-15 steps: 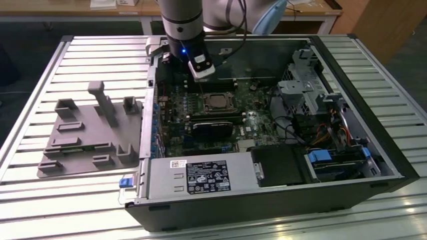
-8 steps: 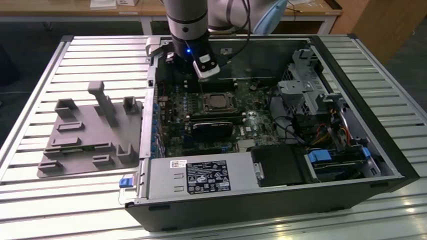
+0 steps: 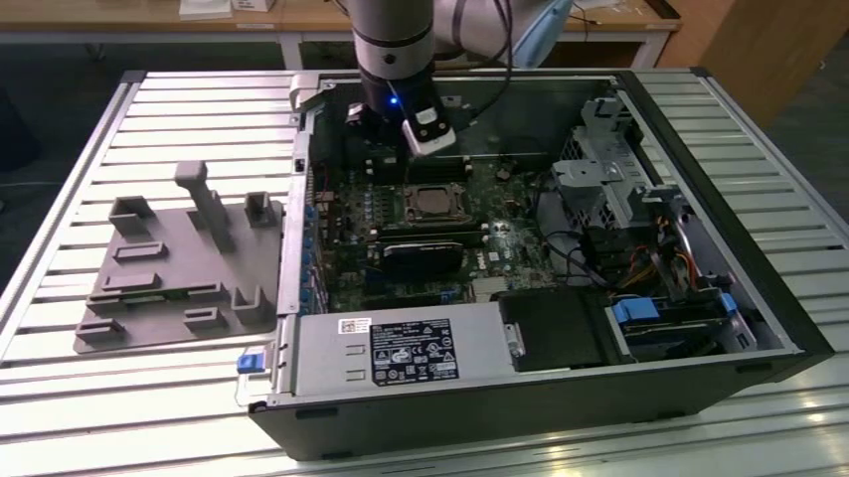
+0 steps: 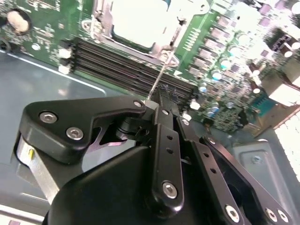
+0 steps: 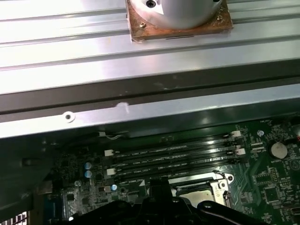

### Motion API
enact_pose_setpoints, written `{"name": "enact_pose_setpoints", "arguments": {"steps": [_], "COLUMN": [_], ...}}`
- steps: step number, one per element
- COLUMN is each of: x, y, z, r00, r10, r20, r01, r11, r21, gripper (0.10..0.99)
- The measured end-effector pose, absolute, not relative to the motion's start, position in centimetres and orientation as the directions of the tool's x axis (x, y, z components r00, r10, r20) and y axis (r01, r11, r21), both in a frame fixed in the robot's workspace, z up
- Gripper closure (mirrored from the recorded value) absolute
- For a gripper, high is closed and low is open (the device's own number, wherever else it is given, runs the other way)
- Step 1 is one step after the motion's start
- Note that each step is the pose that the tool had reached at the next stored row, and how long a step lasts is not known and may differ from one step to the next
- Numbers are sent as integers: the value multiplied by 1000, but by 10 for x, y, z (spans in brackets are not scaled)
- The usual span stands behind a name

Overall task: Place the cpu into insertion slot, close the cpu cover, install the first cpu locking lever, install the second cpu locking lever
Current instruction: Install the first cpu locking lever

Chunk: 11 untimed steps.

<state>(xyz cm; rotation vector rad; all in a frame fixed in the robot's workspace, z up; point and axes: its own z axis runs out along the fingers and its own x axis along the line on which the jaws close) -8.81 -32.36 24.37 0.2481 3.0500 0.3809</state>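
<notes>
The cpu (image 3: 431, 204) lies flat in the insertion slot (image 3: 410, 189) on the green motherboard, its pale metal top (image 4: 136, 21) bright in the second wrist view. The cpu cover (image 4: 140, 48) lies down around it as a thin silvery frame. A thin metal locking lever (image 4: 158, 77) stands up from the socket's corner, and its free end reaches the fingertips. My gripper (image 4: 159, 104) hangs over the memory slots just beyond the socket, fingers together. Whether they pinch the lever or only touch it, I cannot tell. The socket's corner (image 5: 220, 180) shows past the black gripper body (image 5: 154, 208).
The open computer case (image 3: 743, 298) lies on a slatted metal table. Long black memory slots (image 4: 126, 65) run beside the socket. A black block (image 3: 422, 253), the power supply (image 3: 398, 353) and a drive cage (image 3: 610, 189) crowd the case. A grey fixture plate (image 3: 173, 268) sits at the exterior view's left.
</notes>
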Motion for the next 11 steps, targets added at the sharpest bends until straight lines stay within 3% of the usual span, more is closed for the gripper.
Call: {"name": "enact_pose_setpoints", "arguments": {"steps": [8,11], "x": [-80,-81], "y": [-324,-324], "z": [244,243], "r00": [-985,-984], "r10": [166,166], "r20": [-38,-66], "r01": [152,145], "r11": [957,957], "r21": [249,253], "gripper": [984,984]}}
